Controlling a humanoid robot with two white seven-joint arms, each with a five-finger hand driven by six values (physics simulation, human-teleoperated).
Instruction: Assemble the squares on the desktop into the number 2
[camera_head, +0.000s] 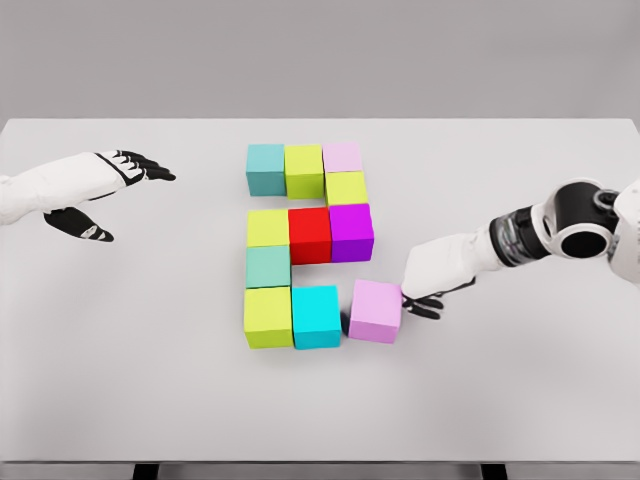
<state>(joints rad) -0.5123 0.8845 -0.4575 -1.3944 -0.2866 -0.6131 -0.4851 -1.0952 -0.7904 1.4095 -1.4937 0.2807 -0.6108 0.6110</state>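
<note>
Coloured cubes form a blocky figure on the white table. Its top row is a teal cube, a lime cube and a pale pink cube. Below come a yellow-green cube, then a row of a lime cube, a red cube and a purple cube. A teal cube leads down to a lime cube and a cyan cube. A lilac cube sits slightly askew, a small gap right of the cyan one. My right hand touches its right side, fingers curled against it. My left hand hovers open at far left.
The table's front edge runs along the bottom of the view, its back edge meets a grey wall. Nothing else stands on the table.
</note>
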